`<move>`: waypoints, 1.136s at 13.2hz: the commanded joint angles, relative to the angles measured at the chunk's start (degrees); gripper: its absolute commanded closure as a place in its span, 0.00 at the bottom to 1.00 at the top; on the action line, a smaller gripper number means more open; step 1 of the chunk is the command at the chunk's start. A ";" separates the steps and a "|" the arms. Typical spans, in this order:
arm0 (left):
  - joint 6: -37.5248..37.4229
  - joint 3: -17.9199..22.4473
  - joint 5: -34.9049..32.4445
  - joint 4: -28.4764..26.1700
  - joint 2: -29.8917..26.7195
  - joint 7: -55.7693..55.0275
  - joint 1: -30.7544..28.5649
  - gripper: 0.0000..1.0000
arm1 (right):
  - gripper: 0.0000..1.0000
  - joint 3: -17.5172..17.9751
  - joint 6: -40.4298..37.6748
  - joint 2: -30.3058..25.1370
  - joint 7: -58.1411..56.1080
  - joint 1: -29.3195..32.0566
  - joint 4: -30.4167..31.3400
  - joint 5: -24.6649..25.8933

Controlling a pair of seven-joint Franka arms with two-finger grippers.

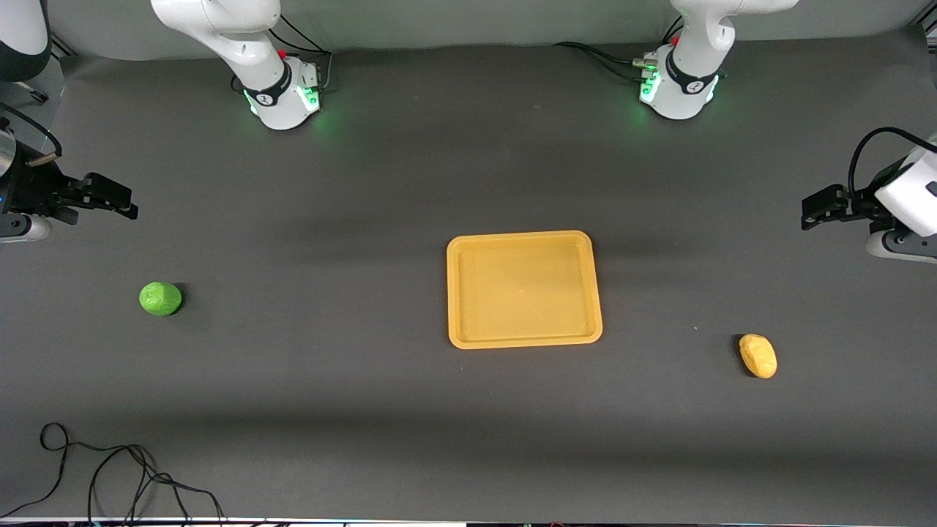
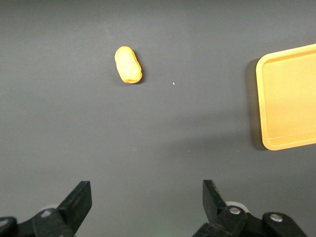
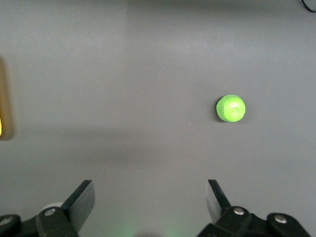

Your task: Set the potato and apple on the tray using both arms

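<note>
Loose black cable (image 1: 110, 476) sits nearest the camera on the tabletop (image 1: 329, 380). Right gripper (image 1: 110, 196), jaws wide, hangs over the apple's (image 1: 160, 298) end. The tray (image 1: 524, 339) is mid-table, bare. The potato (image 1: 758, 356) lies toward the left arm's end, under the left gripper (image 1: 820, 207), jaws wide too.

Counter (image 1: 410, 410): dark grey, matt, cloth-like covering, faint creases. Tray (image 1: 524, 338): yellow-orange plastic, smooth, slight sheen on the rim. Potato (image 1: 758, 356): matt yellow-orange, slightly lumpy skin. Apple (image 1: 160, 298): bright green, bumpy, dull finish. Arm shells look white glossy plastic; left pincer (image 2: 147, 200) and right pincer (image 3: 150, 197) matt black.
</note>
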State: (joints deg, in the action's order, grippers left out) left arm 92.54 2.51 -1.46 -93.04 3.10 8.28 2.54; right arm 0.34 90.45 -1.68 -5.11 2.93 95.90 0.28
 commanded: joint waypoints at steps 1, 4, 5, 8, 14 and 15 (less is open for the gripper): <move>0.10 -0.14 3.02 1.28 0.24 0.86 -0.43 0.00 | 0.00 -0.43 -0.36 0.10 1.33 -0.65 -0.89 -0.54; 0.18 0.03 2.87 0.85 0.24 0.95 -0.52 0.00 | 0.00 -0.43 -0.36 0.10 1.33 -0.65 -0.89 -0.55; 0.45 0.04 2.34 0.41 0.50 0.95 -0.61 0.00 | 0.00 -0.43 -0.36 0.18 1.33 -0.65 -0.89 -0.55; 7.37 0.21 1.20 -3.02 3.39 1.04 -2.19 0.00 | 0.00 -0.43 -0.18 0.10 0.63 -0.65 -0.89 -0.63; 18.87 0.12 1.63 3.48 24.03 2.09 -4.65 0.00 | 0.00 -0.61 1.74 0.01 0.36 -0.56 0.69 -0.99; 23.08 0.04 1.90 3.83 26.85 2.27 -4.74 0.00 | 0.00 -1.04 2.45 -0.25 0.28 -0.38 1.74 -0.99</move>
State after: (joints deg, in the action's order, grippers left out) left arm 111.87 2.89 0.24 -92.82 24.56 9.46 -1.29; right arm 0.28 91.27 -1.41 -5.06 2.80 96.12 0.12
